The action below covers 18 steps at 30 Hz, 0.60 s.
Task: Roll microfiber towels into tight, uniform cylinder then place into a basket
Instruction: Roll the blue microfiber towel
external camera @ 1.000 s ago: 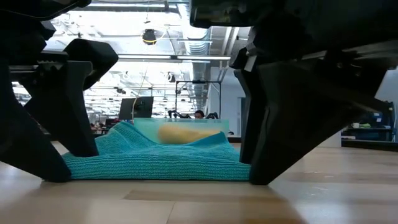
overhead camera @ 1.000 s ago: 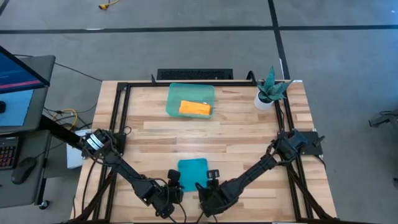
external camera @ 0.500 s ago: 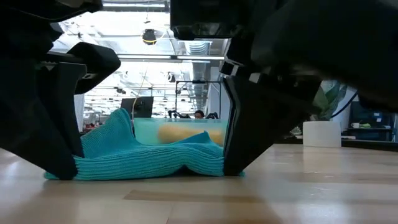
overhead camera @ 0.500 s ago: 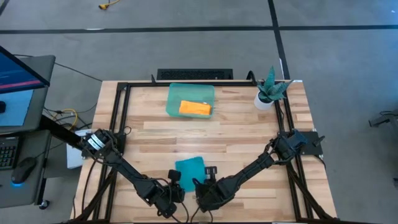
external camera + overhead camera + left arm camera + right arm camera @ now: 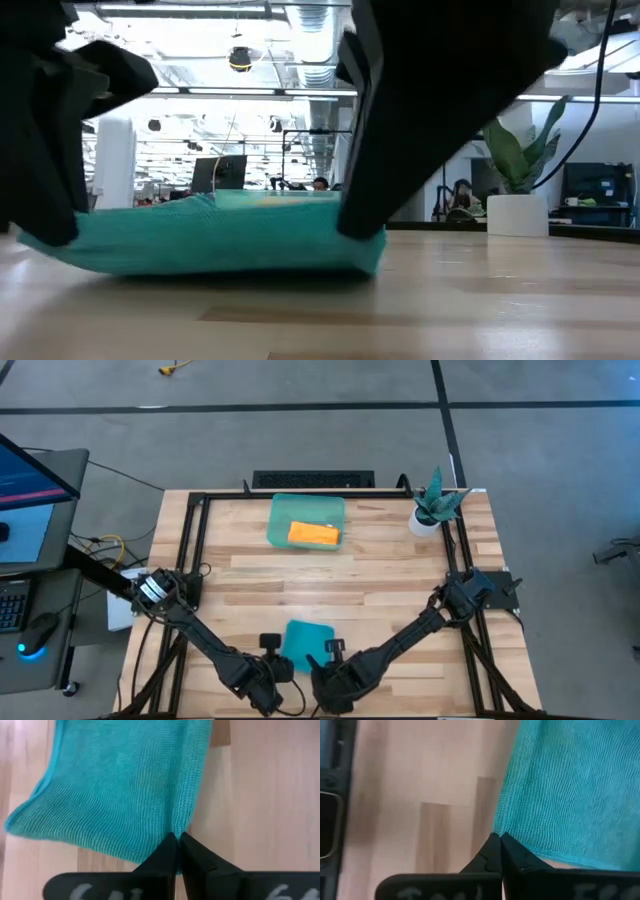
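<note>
Clamped both near corners of teal towel (image 5: 308,640) since a second earlier, left gripper (image 5: 176,840) and right gripper (image 5: 498,838) pinching, seemingly lifting that edge to start rolling toward basket (image 5: 282,520).

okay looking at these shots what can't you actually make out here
- Low view: the dark arms in front block the basket and the orange towel; the teal towel and the potted plant show.
- High view: the left gripper and right gripper are too small to show how they pinch the cloth.
- Wrist views: picture edges cut the teal towel off, so its full shape is unseen.
</note>
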{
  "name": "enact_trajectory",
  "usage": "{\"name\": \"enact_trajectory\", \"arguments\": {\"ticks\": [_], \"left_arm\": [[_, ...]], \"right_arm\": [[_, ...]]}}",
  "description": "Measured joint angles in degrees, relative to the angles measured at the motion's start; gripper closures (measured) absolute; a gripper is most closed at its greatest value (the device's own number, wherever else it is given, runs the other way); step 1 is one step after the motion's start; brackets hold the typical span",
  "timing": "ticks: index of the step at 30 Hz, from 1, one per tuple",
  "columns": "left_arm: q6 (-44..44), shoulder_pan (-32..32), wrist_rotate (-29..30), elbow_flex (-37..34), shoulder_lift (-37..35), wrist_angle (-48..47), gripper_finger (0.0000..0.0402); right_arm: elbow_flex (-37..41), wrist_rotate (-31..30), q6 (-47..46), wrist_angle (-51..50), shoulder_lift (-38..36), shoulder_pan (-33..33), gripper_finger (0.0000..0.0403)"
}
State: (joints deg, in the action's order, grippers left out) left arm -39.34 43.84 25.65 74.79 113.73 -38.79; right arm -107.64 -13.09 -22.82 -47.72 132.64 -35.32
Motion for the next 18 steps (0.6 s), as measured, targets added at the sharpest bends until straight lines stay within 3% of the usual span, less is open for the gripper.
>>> {"name": "enact_trajectory", "arguments": {"ticks": [8,18], "left_arm": [[-6.24,0.15,-3.94,2.01,-0.02,-2.99,0.0396],[-4.82,-2.22,-13.51,2.09,-0.11,-1.95,0.0397]], "right_arm": [[-1.65,-0.12,0.75,0.16,0.0,-0.59,0.0392],[-1.72,6.95,1.86,3.51,-0.11,-0.54,0.0398]]}}
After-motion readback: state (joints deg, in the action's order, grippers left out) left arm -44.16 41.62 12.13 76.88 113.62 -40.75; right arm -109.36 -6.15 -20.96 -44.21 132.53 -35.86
